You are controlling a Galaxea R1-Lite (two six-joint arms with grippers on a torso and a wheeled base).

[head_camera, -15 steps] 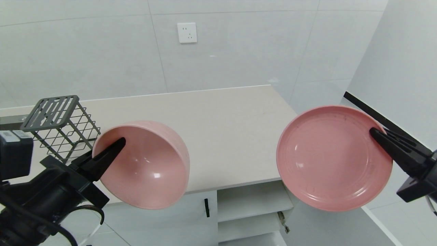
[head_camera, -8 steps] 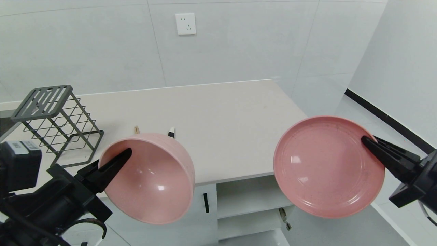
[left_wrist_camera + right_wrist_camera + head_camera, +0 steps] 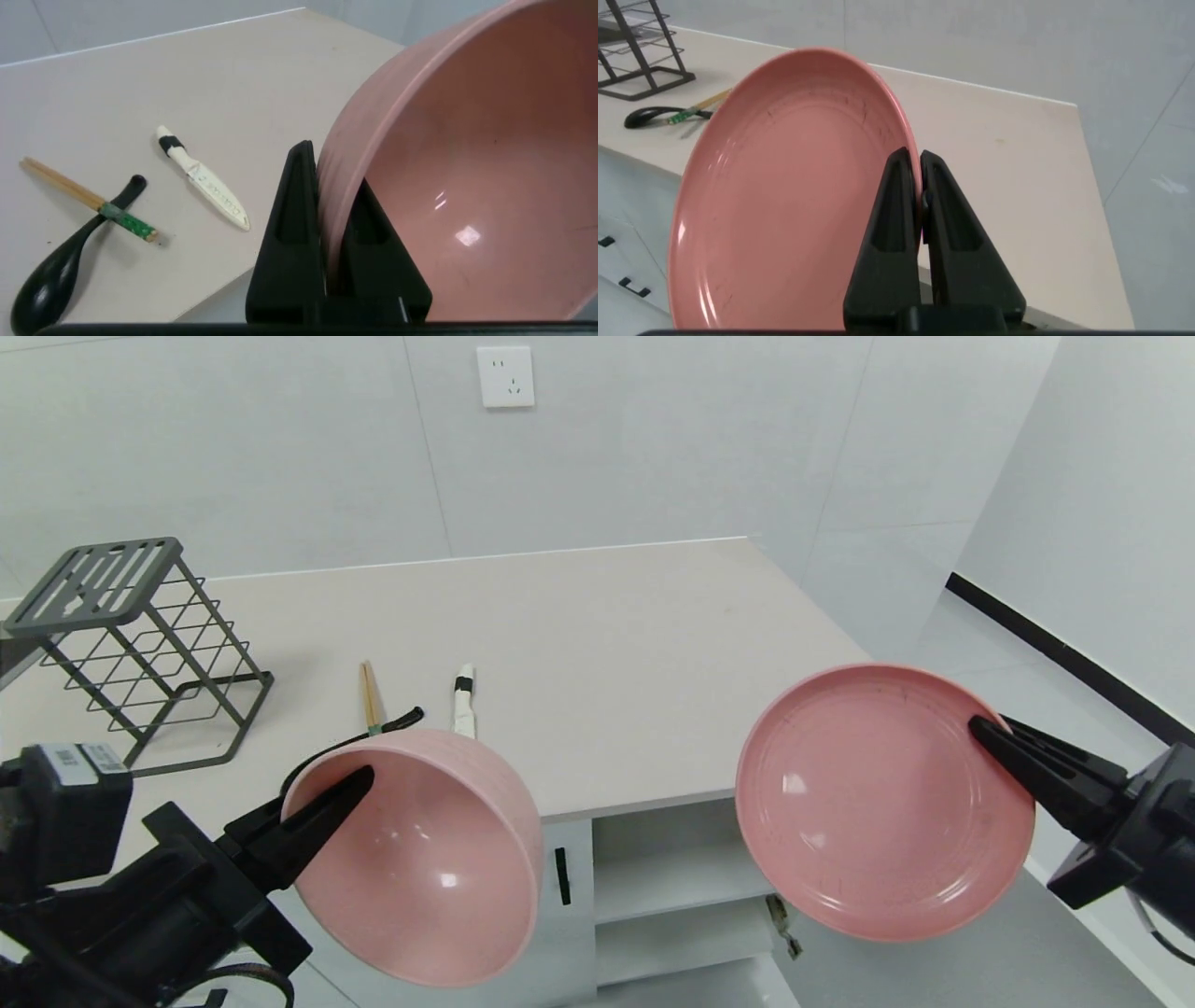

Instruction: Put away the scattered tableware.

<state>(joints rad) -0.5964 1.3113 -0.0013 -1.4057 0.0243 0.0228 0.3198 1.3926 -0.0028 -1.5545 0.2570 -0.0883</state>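
Carrying: pink bowl and pink plate held off the desk.
The left claw stays clamped on the bowl rim, the right claw on the plate; camera shift exposes chopsticks and spoon, still unstowed.

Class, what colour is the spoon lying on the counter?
Black. The spoon shows best in the left wrist view.

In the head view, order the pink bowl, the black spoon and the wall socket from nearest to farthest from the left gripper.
1. Pink bowl, held in the left gripper.
2. Black spoon, on the counter just beyond it.
3. Wall socket, far back, above the counter.
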